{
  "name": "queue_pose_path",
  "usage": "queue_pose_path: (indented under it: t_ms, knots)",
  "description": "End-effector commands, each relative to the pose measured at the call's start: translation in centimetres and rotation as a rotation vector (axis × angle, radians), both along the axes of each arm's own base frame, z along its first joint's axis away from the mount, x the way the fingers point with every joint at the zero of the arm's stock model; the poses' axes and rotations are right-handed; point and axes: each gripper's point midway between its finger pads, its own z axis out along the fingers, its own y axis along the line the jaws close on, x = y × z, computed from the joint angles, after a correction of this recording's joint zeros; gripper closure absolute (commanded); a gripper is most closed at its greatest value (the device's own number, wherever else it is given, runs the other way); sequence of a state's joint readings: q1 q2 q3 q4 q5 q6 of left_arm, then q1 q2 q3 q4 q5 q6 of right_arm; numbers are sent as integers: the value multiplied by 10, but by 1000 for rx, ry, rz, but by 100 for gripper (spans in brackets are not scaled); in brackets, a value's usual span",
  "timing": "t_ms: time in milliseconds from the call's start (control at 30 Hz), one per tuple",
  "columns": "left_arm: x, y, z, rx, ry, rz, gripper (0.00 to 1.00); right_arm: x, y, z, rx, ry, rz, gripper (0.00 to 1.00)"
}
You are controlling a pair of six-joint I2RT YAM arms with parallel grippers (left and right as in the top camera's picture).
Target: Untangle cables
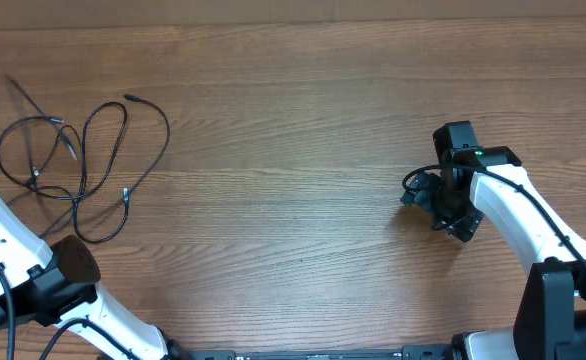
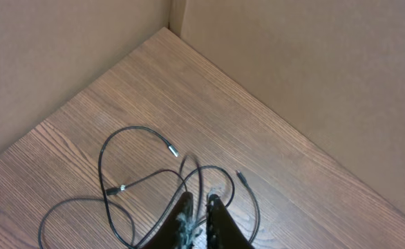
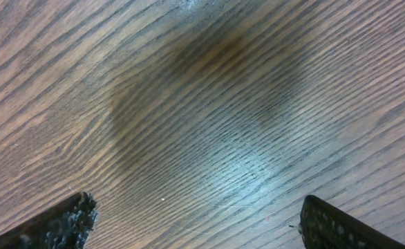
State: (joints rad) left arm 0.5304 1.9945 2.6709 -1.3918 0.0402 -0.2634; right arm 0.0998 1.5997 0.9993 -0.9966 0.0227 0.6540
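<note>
The cables [image 1: 80,196] are thin black cords with silver-tipped plugs, lying in overlapping loops at the far left of the wooden table [image 1: 293,120]. In the left wrist view the cables [image 2: 123,187] spread out in front of the fingers. My left gripper [image 2: 198,202] is nearly closed, with one cable strand running between its fingertips. In the overhead view its fingers are out of frame, and only the wrist shows near the near edge of the tangle. My right gripper [image 1: 435,203] is at the right, far from the cables. It is wide open and empty close above bare wood [image 3: 199,223].
Beige walls [image 2: 313,62] meet in a corner behind the cables at the table's far left. The left arm's white link [image 1: 3,240] runs along the left edge. The right arm [image 1: 513,215] reaches in from the bottom right.
</note>
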Motion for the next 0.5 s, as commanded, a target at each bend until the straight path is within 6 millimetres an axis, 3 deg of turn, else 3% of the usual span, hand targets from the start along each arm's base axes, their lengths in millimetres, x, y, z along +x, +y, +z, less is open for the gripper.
queue_pose_path:
  t_ms: [0,133,233,300,467]
  knots:
    - [2,0,-3,-11,3,9,86,1,1,5,4,-20,0,7]
    - [2,-1,-5,-20,6,2,72,2,1,5,4,-20,0,7]
    - [4,-10,-8,-46,9,-29,68,2,1,5,4,-20,0,7]
    - [8,-23,-10,-69,11,-67,65,2,1,5,4,-21,0,7]
    - [22,-62,-30,-68,93,-188,48,2,1,5,4,-20,0,7]
